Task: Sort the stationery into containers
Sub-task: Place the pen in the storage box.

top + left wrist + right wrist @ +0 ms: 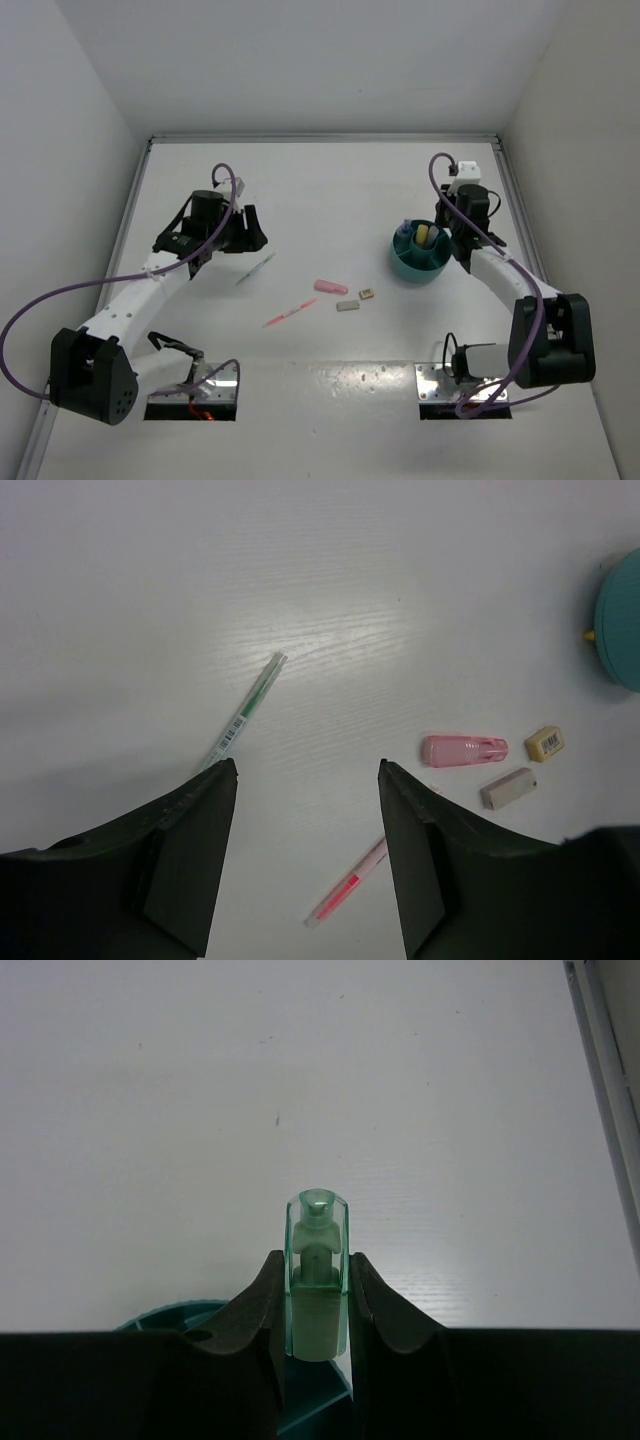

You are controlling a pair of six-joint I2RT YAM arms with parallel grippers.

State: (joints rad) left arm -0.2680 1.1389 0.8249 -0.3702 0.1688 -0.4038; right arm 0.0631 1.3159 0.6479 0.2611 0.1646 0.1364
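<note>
one green-capped marker [317,1225] clamped in right end effector [316,1260], just above rim of teal cup [408,268]; left end effector [305,770] wide open, w/ nothing held, over green pen [245,715] on tabletop [330,180], well left of cup.

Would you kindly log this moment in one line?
left gripper: open, near thin green-white pen; right gripper: shut on green-capped marker, at round teal plastic cup; loose: pink pen, pink marker, tan block, grey block

Bright, even overhead light; soft glare on the white desk [300,650]; shadows faint; dark jaws slightly blurred up close.
</note>
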